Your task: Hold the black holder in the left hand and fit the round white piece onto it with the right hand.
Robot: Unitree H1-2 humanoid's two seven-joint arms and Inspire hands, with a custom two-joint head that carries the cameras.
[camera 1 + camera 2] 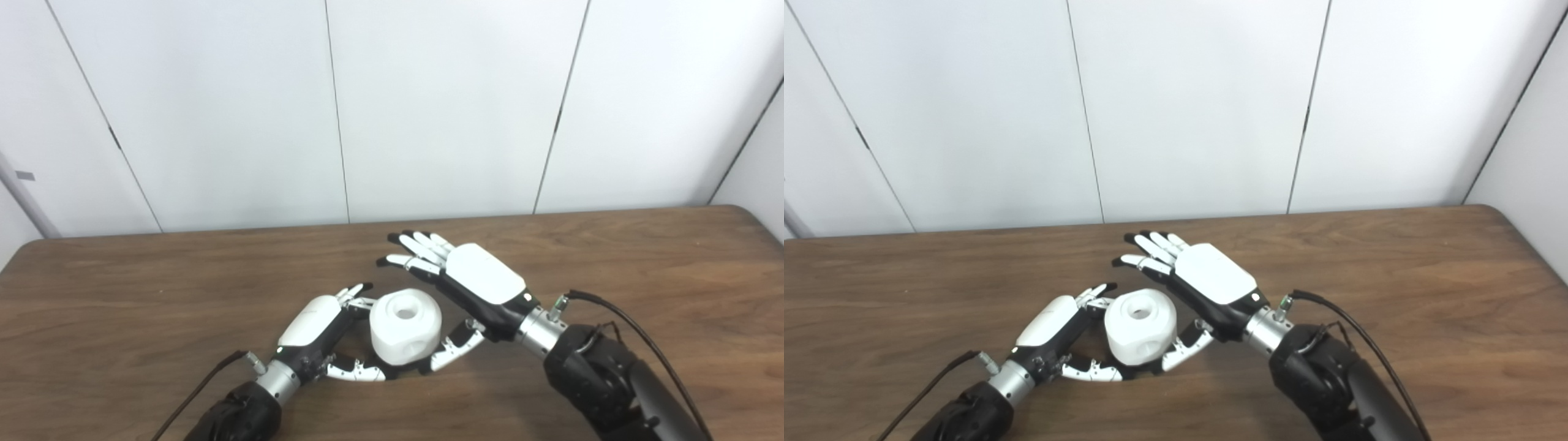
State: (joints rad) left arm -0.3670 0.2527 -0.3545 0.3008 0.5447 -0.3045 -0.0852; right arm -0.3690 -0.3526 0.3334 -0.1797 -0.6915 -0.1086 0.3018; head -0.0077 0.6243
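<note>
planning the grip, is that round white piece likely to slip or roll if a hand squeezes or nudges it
The round white piece looks rigid and smooth, so it could slip under light finger pressure. Its rounded sides suggest it may roll if nudged, though flattened facets might stop it. A hole on top hints it is partly hollow, so probably light. The left hand and right hand flank it.

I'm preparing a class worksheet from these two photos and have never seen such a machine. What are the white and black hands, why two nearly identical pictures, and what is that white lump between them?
Both pictures come from two cameras side by side on a humanoid robot's head, so they show one scene from slightly different spots. The arms enter from the bottom edge. On the wooden table, the left hand curls around a round white piece with a hole on top. The right hand is open, fingers spread, its thumb near the piece. No black holder can be made out; it may be hidden beneath.
</note>
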